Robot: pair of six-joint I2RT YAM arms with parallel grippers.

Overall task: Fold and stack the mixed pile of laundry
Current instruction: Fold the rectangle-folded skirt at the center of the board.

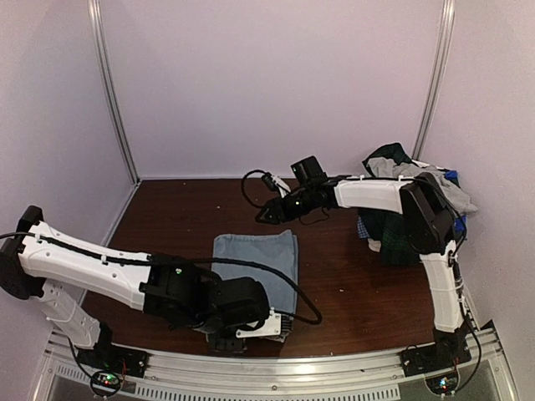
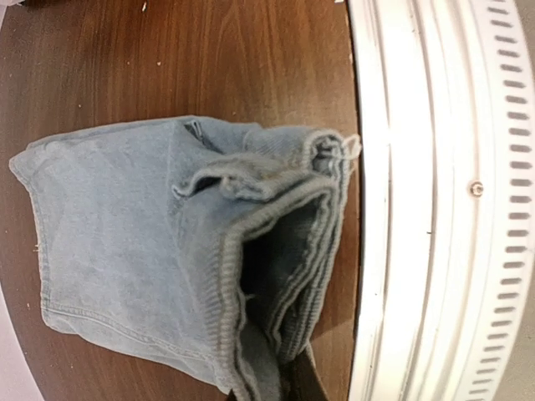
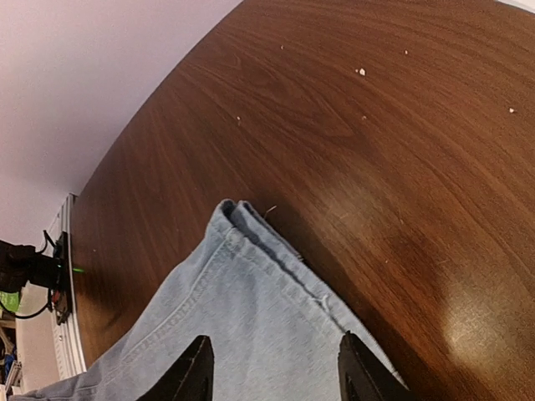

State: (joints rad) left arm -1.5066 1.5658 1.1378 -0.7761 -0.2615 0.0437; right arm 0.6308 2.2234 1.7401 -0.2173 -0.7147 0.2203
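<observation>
The dark wooden worktop point(image 1: 184, 217) carries two lots of cloth. The mixed laundry pile point(image 1: 391, 234) is heaped at the far right against the wall, mostly dark plaid with grey, white and a bit of bright blue, and none of it has been sorted. Well apart from it, near the middle front, lies a folded blue-grey garment point(image 1: 255, 255). Its ribbed waistband layers point(image 2: 284, 209) gape a little just beside the white rail point(image 2: 418, 209). The right claw point(image 3: 276, 372) hovers over the garment's far hem with its fingers spread and nothing between them. The left claw point(image 1: 242, 332) sits at the near edge, closed on the garment. To do this step well, I would press the loose waistband flat and square before leaving it. The right arm should then lift well clear, swing to the pile and pinch only one top piece, avoiding the pale crumbs point(image 3: 360, 72).
</observation>
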